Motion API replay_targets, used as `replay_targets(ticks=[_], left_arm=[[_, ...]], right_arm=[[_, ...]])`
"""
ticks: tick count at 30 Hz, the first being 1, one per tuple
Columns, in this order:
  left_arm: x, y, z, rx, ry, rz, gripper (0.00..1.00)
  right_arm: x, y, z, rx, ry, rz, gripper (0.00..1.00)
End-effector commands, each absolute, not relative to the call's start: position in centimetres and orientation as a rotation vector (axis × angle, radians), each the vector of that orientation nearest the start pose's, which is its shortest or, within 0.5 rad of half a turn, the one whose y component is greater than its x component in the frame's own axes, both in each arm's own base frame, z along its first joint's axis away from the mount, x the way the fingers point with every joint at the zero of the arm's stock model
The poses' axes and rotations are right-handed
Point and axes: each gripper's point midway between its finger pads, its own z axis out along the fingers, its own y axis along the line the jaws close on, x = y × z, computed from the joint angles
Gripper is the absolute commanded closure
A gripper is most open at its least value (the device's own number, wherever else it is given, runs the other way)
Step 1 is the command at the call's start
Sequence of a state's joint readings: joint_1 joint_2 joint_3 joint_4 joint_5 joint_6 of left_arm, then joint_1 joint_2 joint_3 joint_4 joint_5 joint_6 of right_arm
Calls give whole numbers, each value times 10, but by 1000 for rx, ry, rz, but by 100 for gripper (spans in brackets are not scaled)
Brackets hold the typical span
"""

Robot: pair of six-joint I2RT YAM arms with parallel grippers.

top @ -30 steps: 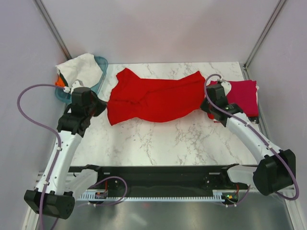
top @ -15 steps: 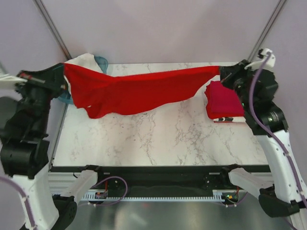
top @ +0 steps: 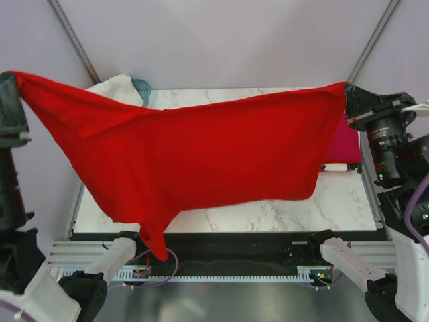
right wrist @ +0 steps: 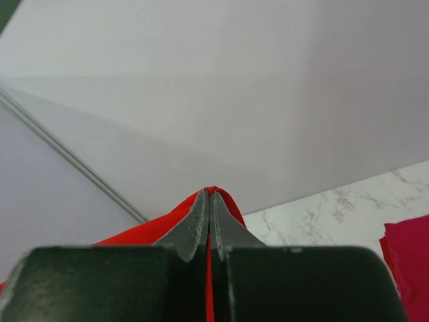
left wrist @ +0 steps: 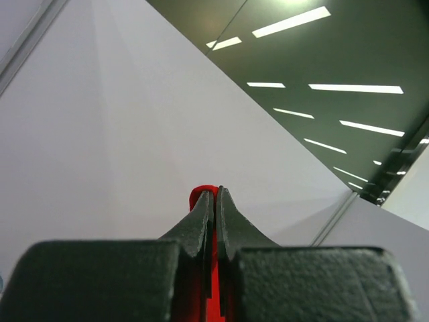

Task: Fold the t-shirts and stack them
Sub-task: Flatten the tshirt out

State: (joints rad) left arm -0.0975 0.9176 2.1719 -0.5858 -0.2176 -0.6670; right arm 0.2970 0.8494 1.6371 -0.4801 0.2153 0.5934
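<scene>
The bright red t-shirt [top: 201, 154] hangs spread wide, high above the marble table [top: 281, 211], held at its two upper corners. My left gripper [top: 12, 79] is shut on its left corner; red cloth [left wrist: 201, 196] shows between the closed jaws [left wrist: 214, 194]. My right gripper [top: 348, 100] is shut on its right corner, with red cloth [right wrist: 141, 231] at the jaws [right wrist: 209, 196]. The crimson-pink t-shirt [top: 343, 144] lies folded at the table's right, mostly hidden behind the red one; it also shows in the right wrist view [right wrist: 405, 258]. The white t-shirt [top: 114, 87] lies over the basket at the back left.
A teal plastic basket [top: 142, 87] stands at the back left corner, under the white shirt. Pale enclosure walls with metal corner posts [top: 74, 47] surround the table. The black rail [top: 221, 245] runs along the table's near edge.
Both arms have risen and moved apart and toward the camera, lifting the red t-shirt off the table. It now hangs spread like a curtain, covering most of the table.
</scene>
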Motion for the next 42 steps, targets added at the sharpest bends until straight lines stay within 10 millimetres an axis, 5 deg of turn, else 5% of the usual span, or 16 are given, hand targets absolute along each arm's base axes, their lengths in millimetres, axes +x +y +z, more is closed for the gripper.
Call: replay_targets(ticks=[1,6,10,13,14,16,17,19,21,23,26,31,32,34,35,42], left_arm=[[206,3,681,-517,940,-526,98],[346,-19,608,-553,1196,-504,98],[421,-33,557,-563,1338,-500,98],[454,-29,559,-553,1339,-472,98],[449,-27,589,-532,1273,-493,98],[445,-24,621,-489,1195,-545,98],[439,-23,645,-460,1128,-571,98],[424,-23,685,-398,987,-636,98],[413,-7,706,-396,894,-662,98],[406,0,724,-387,806,-687,98],[426,10,715,-413,799,-689,98],[464,4,658,-397,978,-652,98],[484,5,618,-430,1070,-643,98],[476,3,596,-455,1123,-649,98],[489,3,549,-506,1219,-644,98],[440,0,410,-638,1456,-598,98]], right_arm=[[270,46,535,486,1341,517,100],[341,61,488,520,1488,425,100],[409,87,433,540,1630,441,100],[447,96,433,550,1654,542,100],[451,95,461,543,1599,587,100],[473,88,472,563,1577,641,100],[472,84,506,550,1506,680,100],[485,64,522,586,1453,714,100],[487,60,551,587,1355,843,100],[495,52,553,597,1331,947,100],[511,56,539,563,1362,1031,100],[536,72,466,541,1501,1095,100],[542,74,431,575,1562,1103,100],[546,81,401,558,1606,1145,100],[547,83,364,591,1673,1148,100],[514,80,224,661,1922,1004,100]])
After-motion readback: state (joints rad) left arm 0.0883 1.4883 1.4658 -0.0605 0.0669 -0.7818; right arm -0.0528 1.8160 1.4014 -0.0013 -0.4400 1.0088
